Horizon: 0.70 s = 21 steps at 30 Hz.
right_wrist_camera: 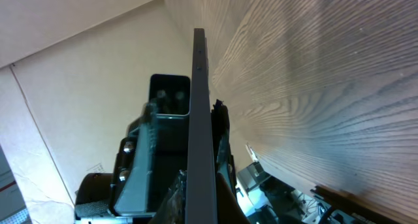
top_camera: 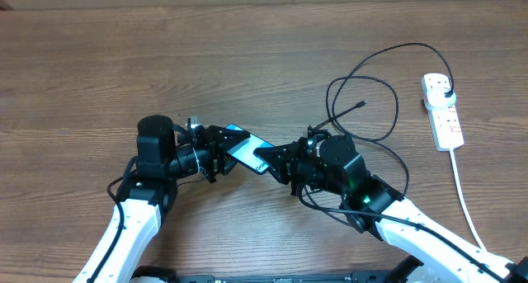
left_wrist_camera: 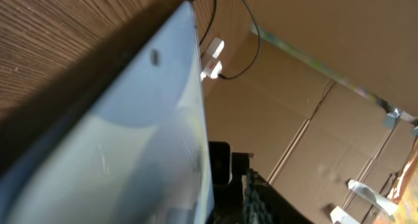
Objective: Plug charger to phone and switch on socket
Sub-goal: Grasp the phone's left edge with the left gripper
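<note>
Now both arms are meeting at mid-table, and the phone is sitting between them, its cyan screen glowing and turned up on edge. The right gripper is clamping the phone's right end. In the right wrist view the phone is rising edge-on, straight up out of its fingers, a thin dark line against the wood. The left gripper is sitting at the other end, fingers either side of the phone, but whether it is squeezing or only bracketing it cannot be told. Its own camera is showing little besides the phone's pale face, slanted and filling the left of the view.

The charger is lying well apart from all this, looping in wide black curls across the right half of the table. Its plug head is sitting in the top outlet of the socket, while the connector tip is lying free on the wood, not touching the phone. The socket is resting near the right edge, and its white cord is trailing down toward the front. From the left wrist the socket is showing small and far off, the black cable arcing away from it.
</note>
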Each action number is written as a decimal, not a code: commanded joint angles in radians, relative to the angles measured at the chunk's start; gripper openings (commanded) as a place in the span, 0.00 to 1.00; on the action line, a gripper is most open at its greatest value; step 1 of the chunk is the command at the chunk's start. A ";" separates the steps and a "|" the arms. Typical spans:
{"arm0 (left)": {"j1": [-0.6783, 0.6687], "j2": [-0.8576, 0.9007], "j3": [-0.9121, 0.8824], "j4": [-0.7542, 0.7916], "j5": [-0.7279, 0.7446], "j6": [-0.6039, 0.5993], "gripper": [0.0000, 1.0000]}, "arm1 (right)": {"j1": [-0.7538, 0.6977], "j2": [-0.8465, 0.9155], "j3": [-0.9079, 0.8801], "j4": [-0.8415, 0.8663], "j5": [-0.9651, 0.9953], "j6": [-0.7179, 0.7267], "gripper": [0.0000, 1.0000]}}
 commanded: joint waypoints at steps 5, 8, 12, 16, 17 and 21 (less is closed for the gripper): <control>0.002 0.005 -0.001 0.010 -0.043 -0.017 0.23 | 0.007 -0.013 0.012 0.011 -0.069 0.039 0.04; -0.001 0.005 -0.001 0.013 -0.042 -0.024 0.21 | 0.007 -0.013 0.012 0.018 -0.069 0.049 0.04; -0.001 0.005 -0.001 0.012 -0.035 -0.024 0.18 | 0.008 -0.013 0.012 0.019 -0.070 0.053 0.04; -0.006 0.005 -0.001 0.014 -0.034 -0.037 0.12 | 0.010 -0.013 0.012 0.026 -0.069 0.057 0.04; -0.006 0.005 -0.001 0.017 -0.033 -0.048 0.09 | 0.011 -0.013 0.012 0.026 -0.069 0.058 0.04; -0.006 0.005 -0.001 0.044 -0.038 -0.058 0.04 | 0.012 -0.013 0.012 0.026 -0.069 0.056 0.06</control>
